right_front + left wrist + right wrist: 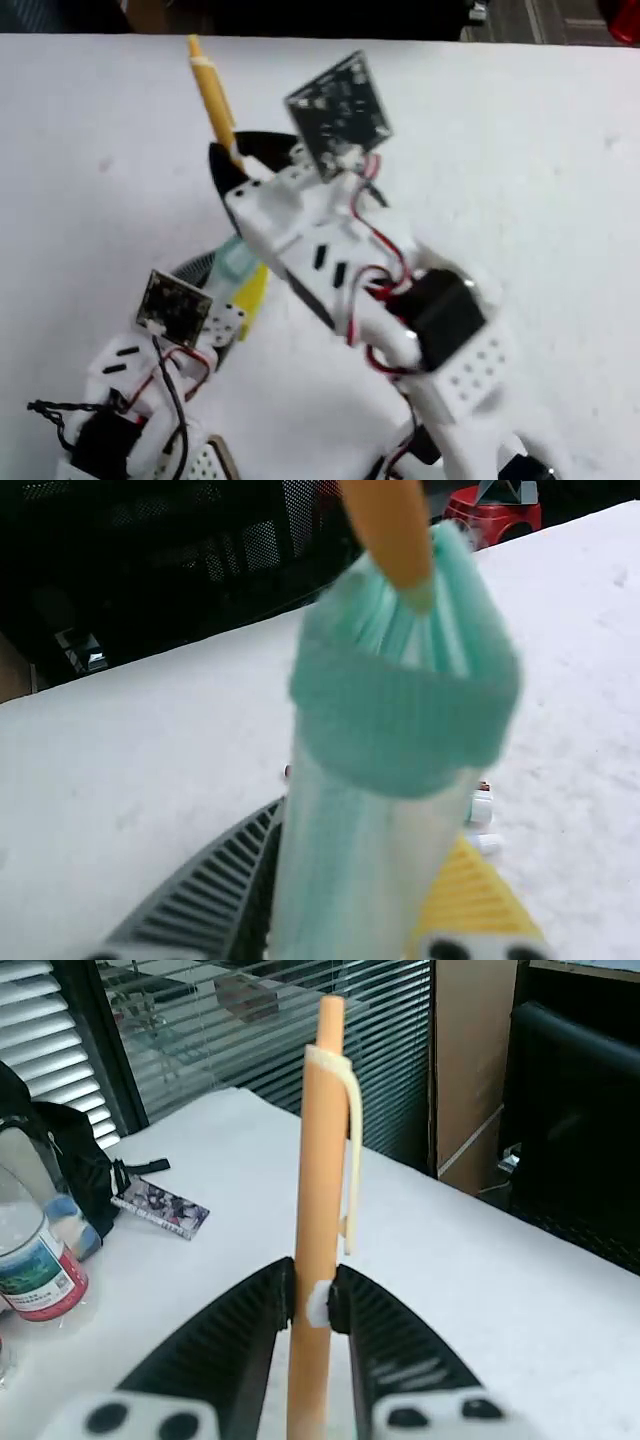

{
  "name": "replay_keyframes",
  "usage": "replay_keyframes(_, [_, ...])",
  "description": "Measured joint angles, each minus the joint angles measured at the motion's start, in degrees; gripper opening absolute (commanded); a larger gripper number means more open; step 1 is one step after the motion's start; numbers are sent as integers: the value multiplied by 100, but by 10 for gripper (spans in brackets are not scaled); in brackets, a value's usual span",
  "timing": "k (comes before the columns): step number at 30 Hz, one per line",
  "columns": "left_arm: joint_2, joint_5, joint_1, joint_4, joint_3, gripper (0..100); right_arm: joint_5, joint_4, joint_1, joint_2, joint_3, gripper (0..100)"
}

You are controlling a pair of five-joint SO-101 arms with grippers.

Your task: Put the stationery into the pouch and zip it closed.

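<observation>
I can read no text, number or sign from here; the bottle (35, 1260) on the desk (500, 1300) has a label with a red band, its print too small for me to make out; the booklet (160, 1207) near it has a printed cover, equally illegible; the circuit board (340, 105) carries pale markings I cannot decipher; the pen (322, 1210) offers me no legible lettering.

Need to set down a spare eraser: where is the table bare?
The white table is bare at the high view's right, past the right arm, and at its left, beside the orange plastic pen. The centre is crowded: the right tool grips the pen, the left tool the mint-green soft pouch.
</observation>
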Motion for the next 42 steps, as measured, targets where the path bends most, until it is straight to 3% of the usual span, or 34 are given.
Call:
replay_keyframes(6, [0, 264, -255, 0, 0, 201, -422, -404, 18, -343, 765, 16])
replay_keyframes(15, [0, 659, -299, 0, 9, 226, -466, -404, 26, -1618, 1582, 17])
replay_keyframes(27, [0, 695, -607, 0, 9, 229, 343, -396, -26, -2171, 2558, 17])
replay_keyframes(31, [0, 695, -633, 0, 9, 229, 765, -396, -510, -2075, 2593, 18])
replay_keyframes(33, [0, 703, -633, 0, 9, 229, 1143, -396, -835, -1916, 2593, 50])
replay_keyframes(38, [0, 712, -659, 0, 9, 226, 1380, -70, -985, -1503, 2242, 288])
replay_keyframes(42, [0, 712, -642, 0, 9, 225, 1336, 422, -941, -1196, 1697, 279])
